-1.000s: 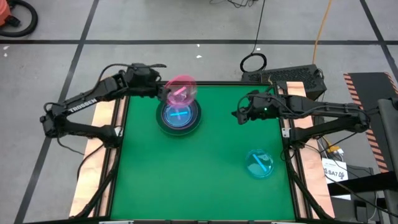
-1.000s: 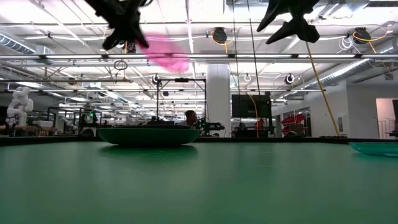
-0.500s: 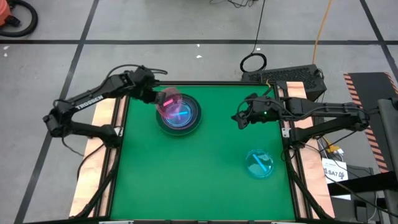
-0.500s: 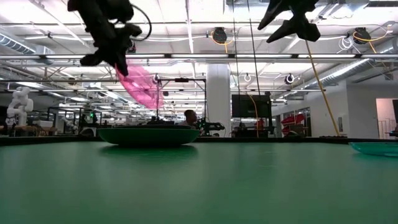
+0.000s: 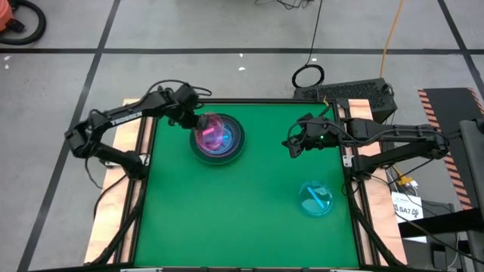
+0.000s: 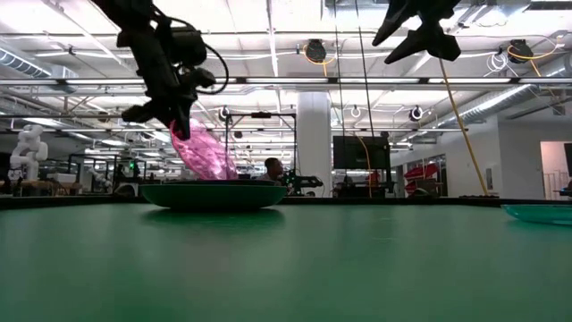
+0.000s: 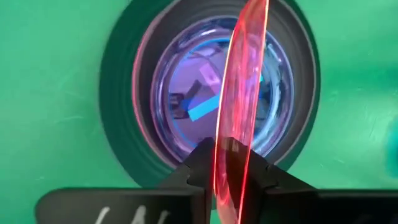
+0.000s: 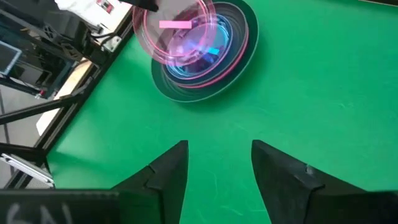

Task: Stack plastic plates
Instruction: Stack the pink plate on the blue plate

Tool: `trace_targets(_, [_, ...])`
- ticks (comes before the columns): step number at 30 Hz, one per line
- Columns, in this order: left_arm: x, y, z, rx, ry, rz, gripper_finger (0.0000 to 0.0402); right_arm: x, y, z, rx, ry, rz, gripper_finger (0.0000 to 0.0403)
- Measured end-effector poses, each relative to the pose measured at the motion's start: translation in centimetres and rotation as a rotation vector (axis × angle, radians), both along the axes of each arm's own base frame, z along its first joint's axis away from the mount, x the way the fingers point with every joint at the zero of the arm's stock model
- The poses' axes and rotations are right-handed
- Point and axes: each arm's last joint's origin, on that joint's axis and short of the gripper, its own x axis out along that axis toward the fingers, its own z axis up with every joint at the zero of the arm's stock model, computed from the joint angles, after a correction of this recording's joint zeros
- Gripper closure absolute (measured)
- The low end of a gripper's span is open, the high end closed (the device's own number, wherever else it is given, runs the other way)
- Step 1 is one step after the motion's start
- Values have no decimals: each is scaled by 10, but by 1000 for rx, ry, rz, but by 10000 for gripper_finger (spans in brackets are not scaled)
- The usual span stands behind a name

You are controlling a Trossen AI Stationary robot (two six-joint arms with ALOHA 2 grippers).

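High view, left pincer (image 5: 198, 122): over the back-left of the green bench (image 5: 249, 227), clamped on the rim of a see-through pink plate (image 5: 210, 133) tilted over the stack of plates (image 5: 218, 138).
High view, right pincer (image 5: 290, 143): well apart at back right, fingers spread, empty.
High view, blue plate (image 5: 316, 198): alone, front right.
Low view: pink plate (image 6: 204, 154) slants steeply, lower edge at the dark plate (image 6: 214, 195).
Left wrist view: fingers (image 7: 199, 167) pinch the pink plate's (image 7: 239, 118) edge; blue and pink plates nested in the dark plate (image 7: 121, 130) below.
Right wrist view: fingers (image 8: 171, 168) apart, nothing between; stack (image 8: 205, 53) beyond.
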Motion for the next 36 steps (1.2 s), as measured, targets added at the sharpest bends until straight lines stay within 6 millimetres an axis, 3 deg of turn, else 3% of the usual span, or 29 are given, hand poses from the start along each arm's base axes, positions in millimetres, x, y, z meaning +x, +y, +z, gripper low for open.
trace_targets(5, [10,1,-9,-29,-3,-14,325,-1,0,-1,1,12,2,234])
trace_targets(14, [12,0,-9,20,31,0,228,-3,0,-3,4,39,2,234])
trace_targets(25, [13,0,-9,80,47,-15,152,-8,0,-8,3,120,6,234])
trace_targets(29, [16,2,-7,88,10,-22,137,-9,1,-9,-2,133,13,234])
trace_targets(36, [16,3,-21,115,153,-34,135,-12,1,-11,-9,182,26,234])
